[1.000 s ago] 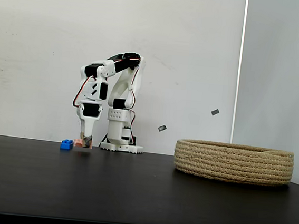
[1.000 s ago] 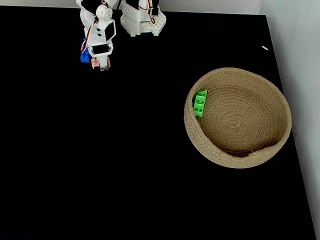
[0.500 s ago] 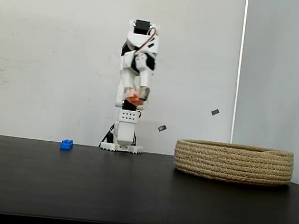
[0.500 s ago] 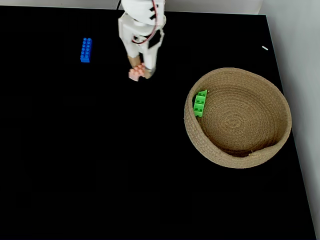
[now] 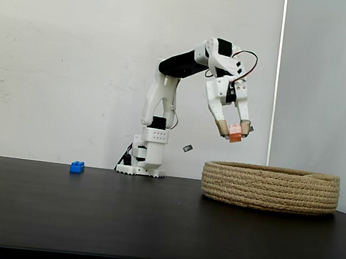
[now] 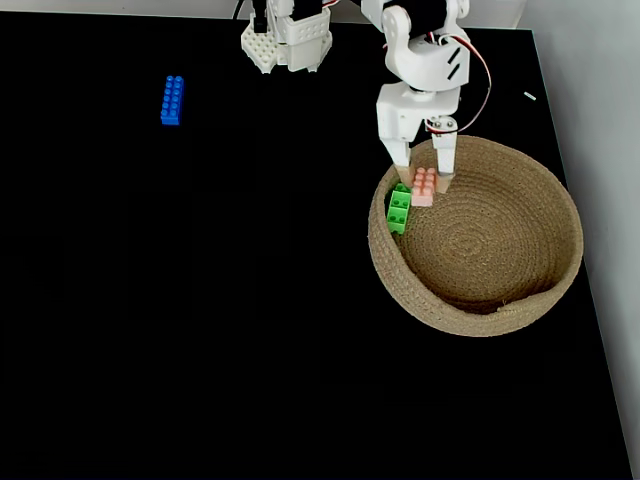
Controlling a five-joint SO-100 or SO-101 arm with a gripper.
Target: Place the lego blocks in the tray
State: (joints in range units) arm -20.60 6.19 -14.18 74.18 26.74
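Gripper (image 5: 234, 133) clamped on the salmon-pink brick (image 6: 424, 186), fingers (image 6: 400, 170) parted just to its width, held above the tray (image 6: 560, 205) over its rim nearest the robot base (image 5: 139, 170). Green brick (image 6: 400, 207) inside the tray against that rim. Blue brick (image 6: 172, 99) well apart from the tray on the black table (image 6: 200, 330).

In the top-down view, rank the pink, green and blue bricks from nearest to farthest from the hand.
1. Pink brick: in the hand, above the basket's left part.
2. Green brick: just below-left, against the basket's inner wall.
3. Blue brick: far left on the table.
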